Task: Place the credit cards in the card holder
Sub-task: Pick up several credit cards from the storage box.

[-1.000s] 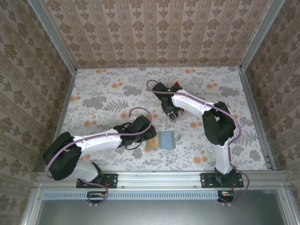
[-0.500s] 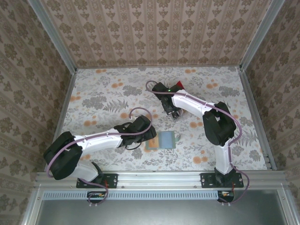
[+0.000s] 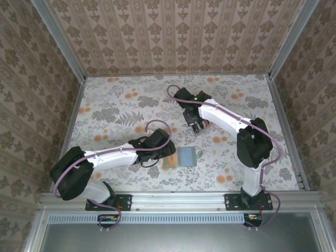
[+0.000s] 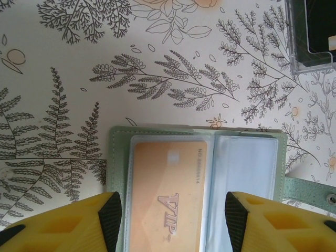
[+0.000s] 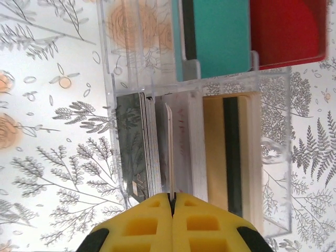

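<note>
Floral table [image 3: 105,105]. The clear tray [image 5: 273,157] sat mid-frame in the right wrist view, with a teal card [image 5: 220,37] and a red card [image 5: 286,31] at the top and dark cards [image 5: 131,142] on the left. The holder [image 4: 118,157] lay open at lower centre of the left wrist view, a tan VIP card [image 4: 168,184] in its left slot. Your left gripper [image 4: 170,210] was spread, one finger over each side of the holder. Your right gripper [image 5: 172,202] was pressed together, pinching a pale card [image 5: 168,147] that stood on edge in the tray.

The card holder [image 4: 116,157] is grey-green, its card [image 4: 168,194] tan-orange, the table [image 4: 157,63] fern-patterned.
</note>
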Robot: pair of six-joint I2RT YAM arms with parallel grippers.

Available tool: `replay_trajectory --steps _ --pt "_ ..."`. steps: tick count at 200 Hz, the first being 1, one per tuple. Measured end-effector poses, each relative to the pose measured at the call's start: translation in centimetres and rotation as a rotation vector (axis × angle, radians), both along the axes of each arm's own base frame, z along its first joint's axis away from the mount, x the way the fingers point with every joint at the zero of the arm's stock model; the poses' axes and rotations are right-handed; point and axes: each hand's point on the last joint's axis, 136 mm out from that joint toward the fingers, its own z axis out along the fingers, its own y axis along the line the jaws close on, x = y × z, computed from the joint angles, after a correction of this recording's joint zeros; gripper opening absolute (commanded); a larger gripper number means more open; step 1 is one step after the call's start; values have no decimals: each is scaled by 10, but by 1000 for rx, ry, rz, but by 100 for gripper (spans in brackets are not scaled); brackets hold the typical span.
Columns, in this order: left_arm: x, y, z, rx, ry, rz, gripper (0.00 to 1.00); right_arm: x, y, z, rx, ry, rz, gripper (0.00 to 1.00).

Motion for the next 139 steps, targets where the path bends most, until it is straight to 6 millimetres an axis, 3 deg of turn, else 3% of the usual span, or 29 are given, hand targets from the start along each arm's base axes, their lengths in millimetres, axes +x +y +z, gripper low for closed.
replay_trajectory --steps 20,44,59,81,112,139 --pt "0 0 0 -3 3 -1 58 1 -8 11 40 -12 -22 3" --pt "0 -1 1 -10 7 -3 58 0 -11 10 87 9 -39 3" --pt "2 -1 2 -17 7 -3 59 -8 -11 9 143 38 -48 3" --pt "7 -6 11 -65 -4 -3 62 -24 -5 26 309 51 -59 3" --pt "22 -9 48 -234 -83 18 76 -51 6 67 687 34 -83 2" --pt "34 -11 88 -387 -158 27 84 -65 20 82 954 64 -97 2"
